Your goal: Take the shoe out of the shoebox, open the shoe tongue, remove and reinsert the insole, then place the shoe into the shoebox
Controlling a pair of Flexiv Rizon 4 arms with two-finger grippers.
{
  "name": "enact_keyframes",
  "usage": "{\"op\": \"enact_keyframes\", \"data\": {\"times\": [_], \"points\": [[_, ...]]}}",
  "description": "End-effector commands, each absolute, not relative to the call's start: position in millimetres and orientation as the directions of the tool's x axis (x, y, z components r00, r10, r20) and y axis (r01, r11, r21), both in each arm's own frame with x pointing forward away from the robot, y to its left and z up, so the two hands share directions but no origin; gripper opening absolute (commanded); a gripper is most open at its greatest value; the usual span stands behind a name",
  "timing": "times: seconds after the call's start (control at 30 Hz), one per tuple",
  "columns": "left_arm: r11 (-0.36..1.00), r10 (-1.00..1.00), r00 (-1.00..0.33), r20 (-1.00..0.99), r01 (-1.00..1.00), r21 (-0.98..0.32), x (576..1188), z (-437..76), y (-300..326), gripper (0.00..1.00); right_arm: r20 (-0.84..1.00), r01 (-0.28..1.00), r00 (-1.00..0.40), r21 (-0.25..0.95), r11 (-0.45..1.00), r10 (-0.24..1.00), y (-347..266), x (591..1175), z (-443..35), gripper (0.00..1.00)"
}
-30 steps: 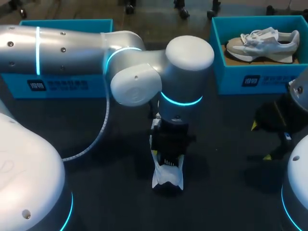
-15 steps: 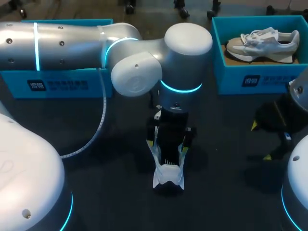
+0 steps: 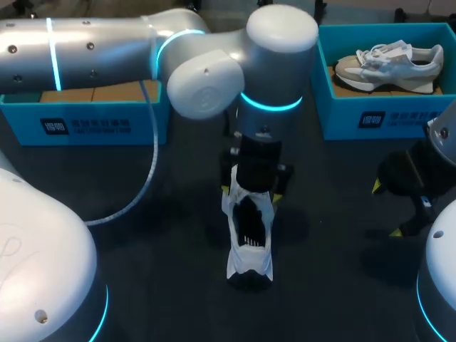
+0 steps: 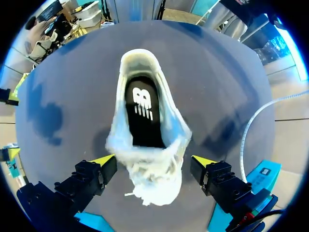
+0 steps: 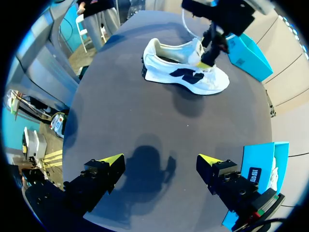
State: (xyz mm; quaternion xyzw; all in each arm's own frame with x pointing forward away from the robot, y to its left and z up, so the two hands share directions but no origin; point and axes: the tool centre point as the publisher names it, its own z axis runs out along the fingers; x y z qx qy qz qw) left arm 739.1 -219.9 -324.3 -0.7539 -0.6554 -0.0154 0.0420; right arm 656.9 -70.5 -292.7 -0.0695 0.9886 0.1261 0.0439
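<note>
The shoe (image 5: 181, 72) is found out of its box, lying on the tabletop (image 3: 157, 285) directly under the left end effector (image 4: 153, 160). The fingers of that end effector are spread wide to either side of the laced front, and nothing is gripped. The black insole (image 4: 140, 113) is exposed just ahead of it, inside the shoe. The right end effector (image 5: 161, 159) is likewise wide open and empty, well apart from the shoe, so the shoe is not steadied. If the insole is pinched from here, the whole shoe could be lifted or dragged along, or the tongue or laces caught instead. Two shoes are counted: a second shoe (image 3: 388, 64) rests in the shoebox (image 3: 370, 117) beyond the right end effector. With the other shoebox (image 3: 85, 121), two boxes are counted. One insole is visible.
</note>
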Motion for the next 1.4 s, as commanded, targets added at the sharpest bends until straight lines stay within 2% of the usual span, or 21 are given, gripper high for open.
{"op": "enact_keyframes", "data": {"times": [0.03,0.2,0.23,0.27,0.3,0.33,0.5,0.63,0.87,1.03,1.1,1.27,1.4], "points": [[-0.134,0.988,0.136,0.077,0.990,-0.037,746,-308,-217,1.00,-0.107,-0.149,-0.986,0.242,0.959,-0.126,-71,656,-293,1.00],[-0.124,0.990,0.125,0.070,0.992,-0.015,753,-292,-218,1.00,-0.107,-0.149,-0.986,0.242,0.959,-0.126,-71,656,-293,1.00],[-0.125,0.990,0.126,0.068,0.992,-0.015,754,-289,-218,0.96,-0.107,-0.149,-0.986,0.242,0.959,-0.126,-71,656,-293,1.00],[-0.126,0.990,0.126,0.067,0.992,-0.015,756,-287,-218,0.83,-0.107,-0.149,-0.986,0.242,0.959,-0.126,-71,656,-293,1.00],[-0.136,0.988,0.137,0.065,0.990,-0.026,759,-285,-219,0.51,-0.107,-0.149,-0.986,0.242,0.959,-0.126,-71,656,-293,1.00],[-0.137,0.988,0.139,0.067,0.990,-0.029,762,-282,-219,0.43,-0.107,-0.149,-0.986,0.242,0.959,-0.126,-71,656,-293,1.00],[-0.135,0.988,0.136,0.072,0.991,-0.024,776,-268,-218,0.29,-0.107,-0.149,-0.986,0.242,0.959,-0.126,-71,656,-293,1.00],[-0.134,0.989,0.135,0.058,0.991,-0.021,778,-265,-215,0.34,-0.107,-0.149,-0.986,0.242,0.959,-0.126,-71,656,-293,1.00],[-0.177,0.983,0.180,0.045,0.982,-0.061,754,-292,-212,0.29,-0.107,-0.149,-0.986,0.242,0.959,-0.126,-71,656,-293,1.00],[-0.207,0.978,0.210,0.017,0.972,-0.108,737,-315,-208,0.20,-0.107,-0.149,-0.986,0.242,0.959,-0.126,-71,656,-293,1.00],[-0.213,0.976,0.217,0.024,0.971,-0.109,726,-323,-206,0.12,-0.107,-0.149,-0.986,0.242,0.959,-0.126,-71,656,-293,1.00],[-0.229,0.971,0.234,0.039,0.968,-0.104,710,-329,-198,0.17,-0.107,-0.149,-0.986,0.242,0.959,-0.126,-71,656,-293,1.00],[-0.220,0.975,0.222,0.009,0.971,-0.091,713,-314,-196,0.20,-0.107,-0.149,-0.986,0.242,0.959,-0.126,-71,656,-293,1.00]]}}
